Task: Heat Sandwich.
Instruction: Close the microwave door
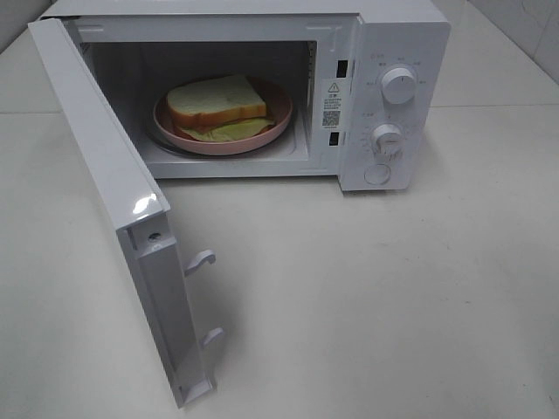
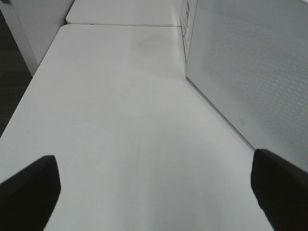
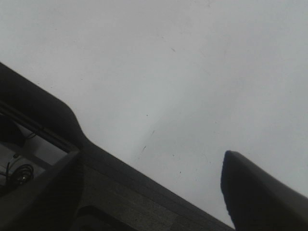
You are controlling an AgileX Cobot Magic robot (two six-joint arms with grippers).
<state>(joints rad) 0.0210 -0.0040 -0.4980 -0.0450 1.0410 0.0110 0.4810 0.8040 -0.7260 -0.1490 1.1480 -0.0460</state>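
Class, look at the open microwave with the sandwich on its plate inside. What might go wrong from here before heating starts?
1. The white hinged microwave door stands wide open; a hard push from the open left tool might slam it and shift the white microwave oven.
2. A jolt may slide the white-bread sandwich with green leaf on its round pink plate.

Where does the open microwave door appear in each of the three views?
Exterior high: the microwave door stands open at the left, edge toward the camera.
Left wrist: the dotted white panel near the camera is probably it.
Right wrist: not in it.
Shared landmark: the white table, in all three.
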